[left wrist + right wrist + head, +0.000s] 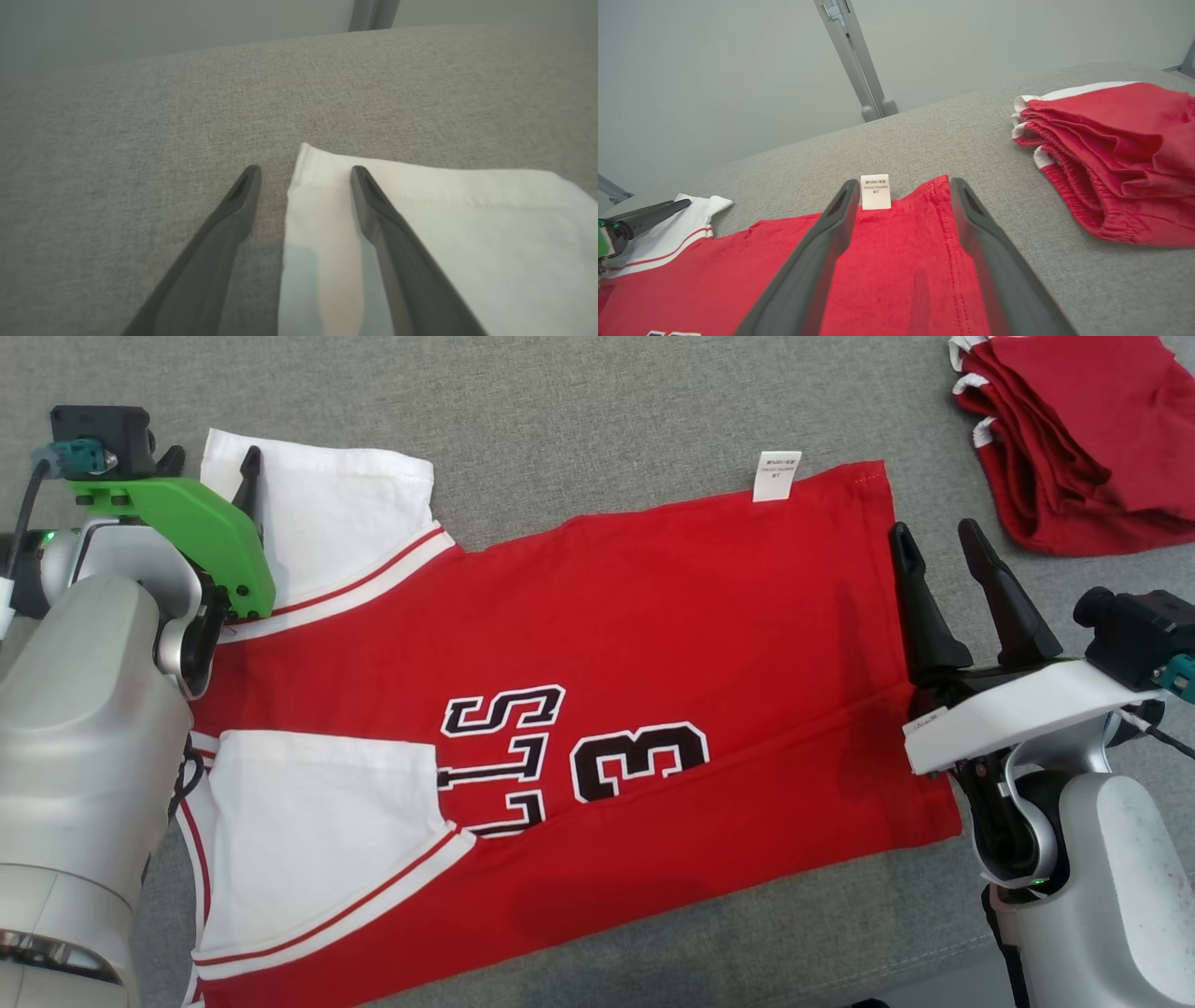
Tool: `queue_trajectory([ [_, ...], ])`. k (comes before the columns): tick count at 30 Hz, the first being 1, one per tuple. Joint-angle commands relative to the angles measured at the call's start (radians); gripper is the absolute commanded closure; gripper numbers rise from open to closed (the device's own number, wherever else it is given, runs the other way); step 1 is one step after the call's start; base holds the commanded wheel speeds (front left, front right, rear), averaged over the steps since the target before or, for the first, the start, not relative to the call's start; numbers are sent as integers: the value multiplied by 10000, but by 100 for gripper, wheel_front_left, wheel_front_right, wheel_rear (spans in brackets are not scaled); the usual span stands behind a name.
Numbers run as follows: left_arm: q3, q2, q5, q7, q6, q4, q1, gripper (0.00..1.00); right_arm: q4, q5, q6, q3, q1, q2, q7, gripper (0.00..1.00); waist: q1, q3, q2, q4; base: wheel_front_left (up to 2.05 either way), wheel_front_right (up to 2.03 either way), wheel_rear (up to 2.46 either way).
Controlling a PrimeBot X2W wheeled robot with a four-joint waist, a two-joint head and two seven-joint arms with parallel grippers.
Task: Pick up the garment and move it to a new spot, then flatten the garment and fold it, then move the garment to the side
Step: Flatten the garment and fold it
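- Left tool, nine o'clock, gapes empty over the white sleeve of the red-and-white fabric jersey.
- Right tool, three o'clock, gapes empty beside the hem.

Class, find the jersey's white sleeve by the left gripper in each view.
Head view: sleeve, upper left.
Left wrist view: lower right, its corner between the jaws.
Right wrist view: left edge.
Shared landmark: left gripper at the sleeve's corner.
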Motion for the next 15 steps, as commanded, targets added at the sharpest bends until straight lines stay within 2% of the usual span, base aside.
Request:
queue_trajectory([
  [1,-25,-2,88,-6,-51,191,-224,0,-94,82,0,29,-80,-32,-12,0,-2,57,53,-54,0,0,0],
  [2,-48,-18,97,2,-98,285,-270,16,-117,83,0,48,-66,-32,-29,0,-2,72,53,-63,0,0,0],
  [3,-74,-40,102,-11,-132,355,-313,56,-135,83,0,51,-45,-32,-47,0,-2,78,53,-67,0,0,0],
  [5,-144,-76,113,-21,-225,480,-378,100,-156,85,0,33,5,-34,-58,0,-2,67,53,-62,0,0,0],
  [15,-378,-128,87,-452,-623,588,-464,100,-3,-140,0,-259,177,-32,73,0,-2,-443,53,188,0,0,0],
])
